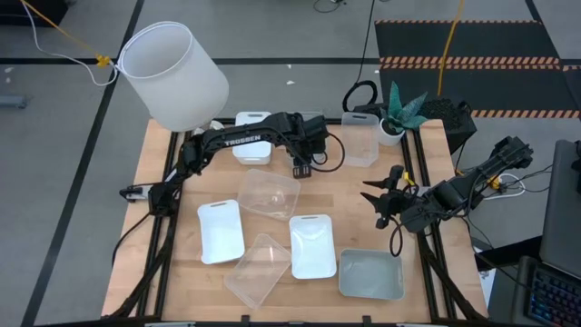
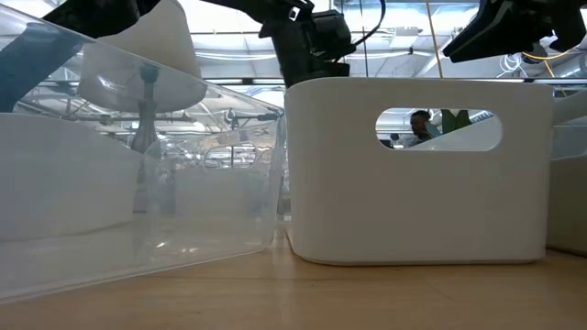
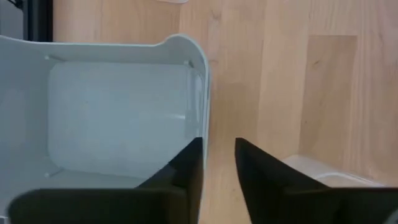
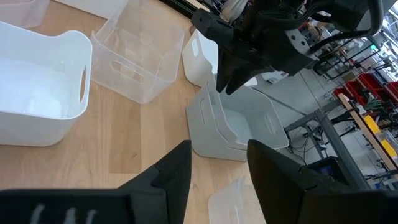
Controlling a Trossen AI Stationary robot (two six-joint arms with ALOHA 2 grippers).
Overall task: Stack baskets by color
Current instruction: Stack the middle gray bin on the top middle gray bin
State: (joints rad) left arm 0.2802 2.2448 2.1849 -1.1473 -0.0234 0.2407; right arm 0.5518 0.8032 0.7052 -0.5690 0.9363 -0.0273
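Your left end effector [image 3: 217, 143] hovers over the nested grey baskets [image 4: 239, 134] at the table's back, fingers narrowly apart, gripping nothing. The right end effector [image 1: 379, 195] waits open. Next, probably fetch the third grey basket [image 1: 370, 275] near the front-right corner.

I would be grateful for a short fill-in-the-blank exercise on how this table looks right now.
1. The lampshade stands at the table's far ___ corner.
2. The high view shows ___ white baskets.
3. The right gripper is ___ and holds nothing.
4. The lone basket at the near right corner is ___ in colour.

Missing words: left; three; open; grey.
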